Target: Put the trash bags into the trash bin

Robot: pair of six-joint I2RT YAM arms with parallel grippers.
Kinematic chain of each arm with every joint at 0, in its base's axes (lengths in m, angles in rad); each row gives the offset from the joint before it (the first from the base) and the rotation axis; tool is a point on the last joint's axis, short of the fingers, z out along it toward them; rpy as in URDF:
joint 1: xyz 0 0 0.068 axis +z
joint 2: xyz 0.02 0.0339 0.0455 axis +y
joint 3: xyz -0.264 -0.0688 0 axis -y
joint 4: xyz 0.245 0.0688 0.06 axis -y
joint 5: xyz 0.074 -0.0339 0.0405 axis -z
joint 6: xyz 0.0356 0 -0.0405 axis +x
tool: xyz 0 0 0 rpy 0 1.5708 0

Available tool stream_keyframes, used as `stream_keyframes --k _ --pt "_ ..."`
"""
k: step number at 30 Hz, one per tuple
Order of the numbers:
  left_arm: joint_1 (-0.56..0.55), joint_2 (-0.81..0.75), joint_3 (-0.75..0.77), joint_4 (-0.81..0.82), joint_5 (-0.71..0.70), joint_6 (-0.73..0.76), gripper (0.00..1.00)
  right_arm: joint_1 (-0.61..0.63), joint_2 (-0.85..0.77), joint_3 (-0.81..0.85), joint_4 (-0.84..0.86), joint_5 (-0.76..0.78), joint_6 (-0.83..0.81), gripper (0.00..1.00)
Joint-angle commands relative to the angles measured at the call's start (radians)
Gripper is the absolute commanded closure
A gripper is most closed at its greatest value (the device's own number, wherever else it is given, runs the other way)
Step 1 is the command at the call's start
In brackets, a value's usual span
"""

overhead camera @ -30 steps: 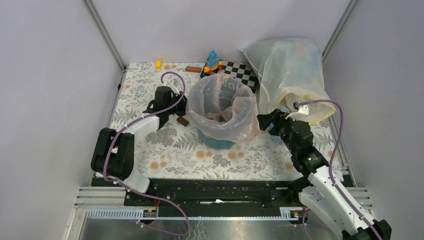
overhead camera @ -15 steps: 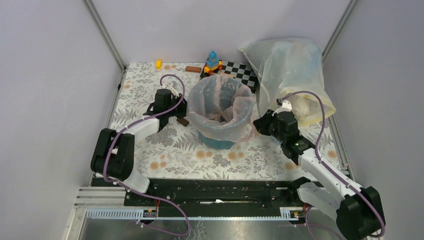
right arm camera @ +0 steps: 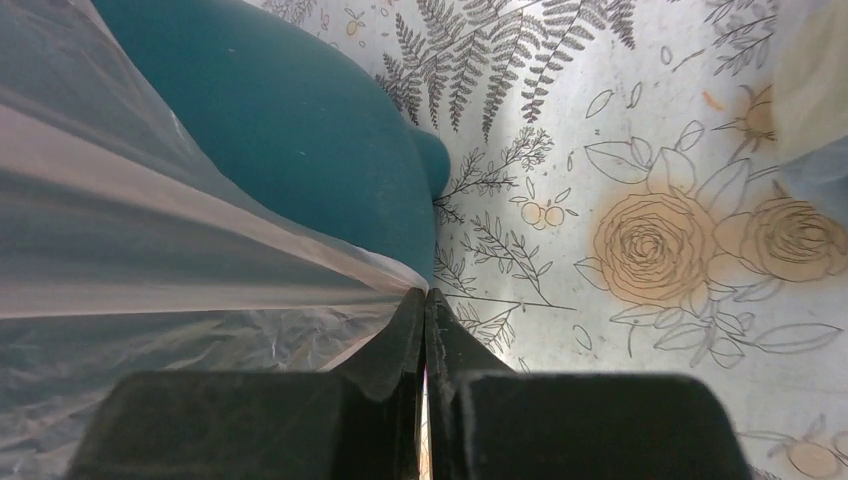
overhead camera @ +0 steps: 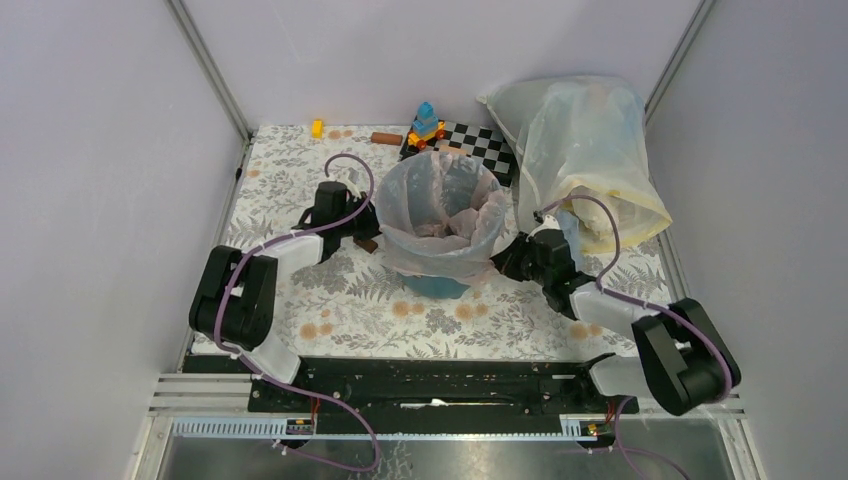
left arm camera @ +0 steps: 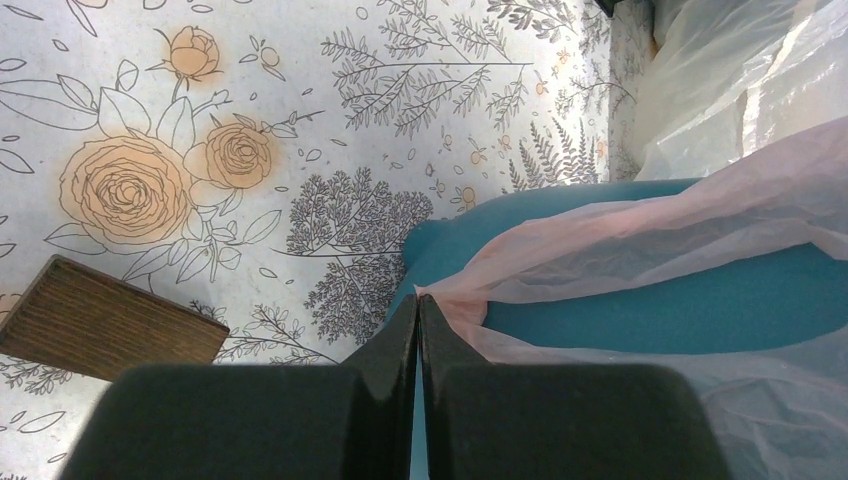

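Note:
The teal trash bin (overhead camera: 436,285) stands mid-table with a thin pink trash bag (overhead camera: 440,205) lining it and folded out over its rim. My left gripper (overhead camera: 368,232) is at the bin's left side, shut on the bag's hem. In the left wrist view that gripper (left arm camera: 418,300) pinches the pink film (left arm camera: 640,240) against the bin's wall (left arm camera: 650,300). On the bin's right side my right gripper (overhead camera: 500,265) is low and shut on the bag's hem. The right wrist view shows its tips (right arm camera: 426,293) closed on film (right arm camera: 150,230) beside the bin (right arm camera: 300,110).
A large pale yellow plastic bag (overhead camera: 590,150) bulges at the back right, close behind the right arm. A brown block (overhead camera: 366,243) lies by the left gripper. At the back are a checkered board (overhead camera: 480,145), a toy (overhead camera: 426,123), a brown cylinder (overhead camera: 386,138) and a yellow brick (overhead camera: 317,128).
My right gripper has dropped and moved left to the bin's right side, and shut on the bag's hem. The left gripper has stayed shut on the hem, shifting slightly.

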Motion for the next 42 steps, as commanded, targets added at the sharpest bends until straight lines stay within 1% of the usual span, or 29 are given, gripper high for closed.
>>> stream_keyframes --k 1,4,5,6,8,10,11,12,14,16,18,19,21,22,23,24,25,26,28,32,34,37,39,42 --pt "-0.001 0.026 0.009 0.046 -0.007 0.014 0.99 -0.004 0.088 -0.020 0.160 -0.068 0.046 1.00" --pt "-0.002 0.040 0.011 0.047 -0.005 0.015 0.99 -0.003 0.121 -0.009 0.167 -0.090 0.042 1.00" --pt "-0.001 0.042 0.011 0.049 -0.006 0.015 0.99 -0.004 0.121 -0.009 0.166 -0.091 0.040 0.98" --pt "0.000 0.044 0.011 0.049 -0.004 0.016 0.99 -0.005 0.112 -0.008 0.160 -0.091 0.036 0.93" --pt "-0.002 0.043 0.011 0.049 0.000 0.015 0.99 -0.008 0.071 -0.005 0.117 -0.073 0.012 0.72" --pt "-0.001 0.031 0.011 0.045 -0.002 0.016 0.98 -0.010 -0.012 0.014 0.026 -0.011 -0.019 0.57" --pt "-0.001 0.022 0.012 0.041 -0.006 0.017 0.98 -0.012 -0.053 0.038 -0.052 0.036 -0.039 0.50" --pt "-0.001 0.014 0.013 0.034 -0.013 0.019 0.95 -0.012 -0.094 0.068 -0.134 0.083 -0.062 0.47" --pt "-0.001 -0.003 0.014 0.026 -0.023 0.022 0.90 -0.011 -0.180 0.134 -0.289 0.186 -0.118 0.46" --pt "-0.001 -0.021 0.011 0.023 -0.028 0.021 0.86 -0.011 -0.259 0.203 -0.415 0.266 -0.169 0.46" --pt "-0.002 -0.032 0.008 0.022 -0.031 0.020 0.85 -0.011 -0.319 0.288 -0.530 0.324 -0.229 0.46" --pt "-0.001 -0.038 0.006 0.023 -0.034 0.019 0.84 -0.011 -0.335 0.336 -0.585 0.331 -0.261 0.48" --pt "0.000 -0.045 0.006 0.024 -0.036 0.017 0.84 -0.011 -0.336 0.460 -0.686 0.325 -0.331 0.53" --pt "-0.001 -0.049 0.006 0.024 -0.035 0.017 0.84 -0.011 -0.322 0.525 -0.736 0.298 -0.364 0.60" --pt "-0.001 -0.050 0.005 0.025 -0.035 0.016 0.84 -0.011 -0.297 0.597 -0.785 0.269 -0.394 0.69" --pt "-0.001 -0.050 0.005 0.026 -0.035 0.015 0.84 -0.010 -0.264 0.666 -0.851 0.227 -0.415 0.81" --pt "-0.001 -0.048 0.003 0.029 -0.033 0.014 0.85 -0.009 -0.230 0.728 -0.877 0.182 -0.433 0.95" --pt "-0.002 -0.047 0.003 0.033 -0.030 0.013 0.87 -0.005 -0.195 0.787 -0.925 0.138 -0.450 1.00" --pt "-0.001 -0.039 0.003 0.037 -0.025 0.014 0.91 0.026 -0.127 0.879 -0.963 0.068 -0.482 1.00" --pt "-0.002 -0.021 0.015 0.029 -0.009 0.019 1.00 0.160 0.030 1.048 -1.041 0.052 -0.557 1.00" --pt "-0.001 -0.013 0.017 0.027 -0.005 0.022 1.00 0.224 0.137 1.152 -1.087 0.058 -0.596 1.00" --pt "-0.001 -0.004 0.017 0.027 -0.002 0.025 1.00 0.300 0.258 1.251 -1.146 0.094 -0.658 1.00" --pt "-0.001 0.004 0.019 0.027 0.002 0.027 1.00 0.330 0.331 1.299 -1.176 0.106 -0.682 1.00" --pt "-0.001 0.020 0.021 0.030 0.010 0.026 1.00 0.360 0.405 1.324 -1.204 0.114 -0.725 1.00"
